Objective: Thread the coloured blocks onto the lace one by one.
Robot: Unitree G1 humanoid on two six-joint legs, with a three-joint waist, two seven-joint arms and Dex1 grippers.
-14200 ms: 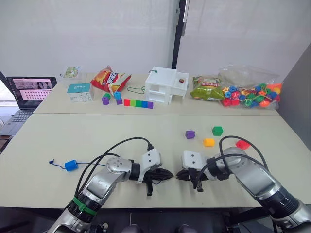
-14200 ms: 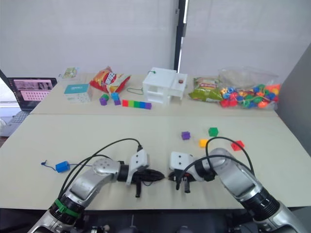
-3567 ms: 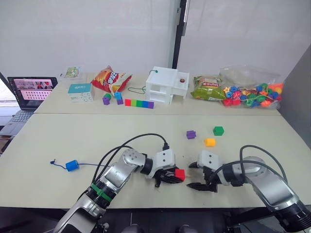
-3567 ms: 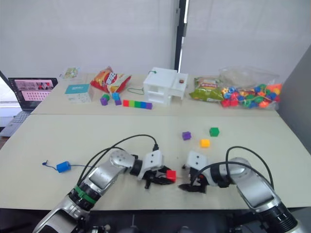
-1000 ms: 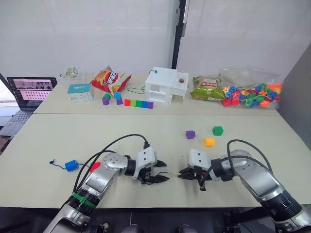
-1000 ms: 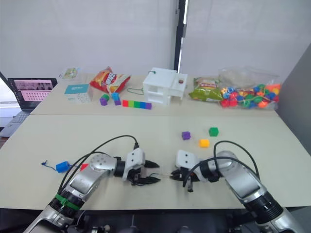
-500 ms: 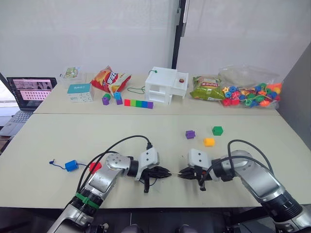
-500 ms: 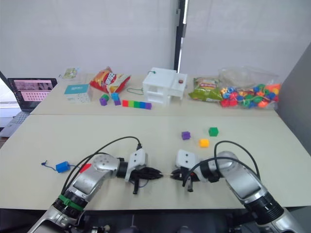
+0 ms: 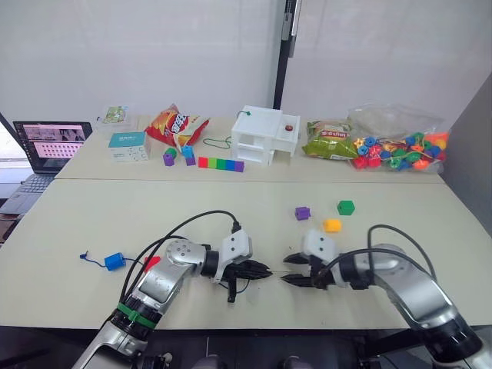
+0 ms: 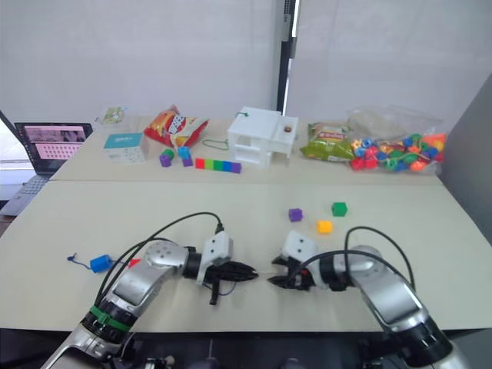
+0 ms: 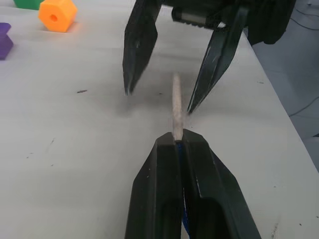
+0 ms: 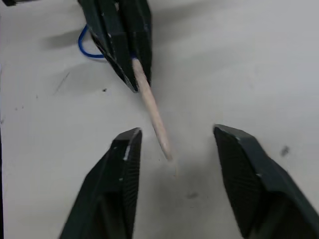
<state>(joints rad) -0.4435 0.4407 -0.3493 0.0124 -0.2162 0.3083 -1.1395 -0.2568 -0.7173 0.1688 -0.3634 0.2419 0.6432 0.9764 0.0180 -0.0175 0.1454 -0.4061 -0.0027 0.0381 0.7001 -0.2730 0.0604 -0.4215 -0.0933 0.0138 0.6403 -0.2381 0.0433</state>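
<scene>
blue block [image 9: 114, 261]: at the far left of the near table, already on the lace, the knotted end trailing just past it
red block [image 9: 151, 263]: beside the blue one, half hidden behind the left forearm; a few seconds ago it sat at the left fingertips, so it has slid down the cord; by my reading two of five are threaded
lace [image 12: 89, 47]: thin dark-blue cord running from the blue block toward the left gripper; most of its run is hidden by the arm
left gripper [image 9: 258, 270]: fingers pressed together on the lace just behind its stiff tip; half a second ago it held the same pinch
lace tip [image 11: 176, 102]: pale, straight; its long axis runs along the left gripper's fingers and points at the right gripper, roughly level over the table
right gripper [image 9: 294, 269]: fingers spread, one on each side of the tip, not touching it; half a second ago they were closed near it; this looks like letting go of the tip, the left keeping hold of the lace
purple block [image 9: 302, 213]; yellow-orange block [image 9: 331, 225]; green block [image 9: 345, 207]: loose beyond the right gripper, close together, not yet threaded
</scene>
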